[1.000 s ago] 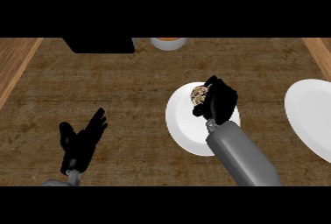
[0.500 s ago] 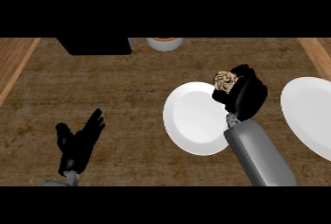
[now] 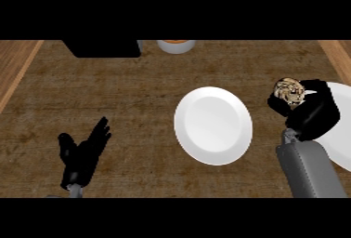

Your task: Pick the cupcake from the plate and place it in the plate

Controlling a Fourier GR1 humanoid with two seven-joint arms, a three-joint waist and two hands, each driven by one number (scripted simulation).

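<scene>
R hand hides part of cupcake, right plate cut off

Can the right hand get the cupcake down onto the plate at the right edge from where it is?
Probably yes. The right hand, curled round the cupcake, already overlaps the right plate at its left rim, and nothing shows between them. The middle plate lies apart.

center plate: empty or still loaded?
Empty: the center plate shows bare white; the cupcake sits in the right hand.

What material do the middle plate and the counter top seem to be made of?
Middle plate: probably glazed ceramic, judging by its plain white, smooth, evenly shaded surface; plastic is possible. Counter top: looks like matte brown wood or woven fibre, with fine streaks.
</scene>
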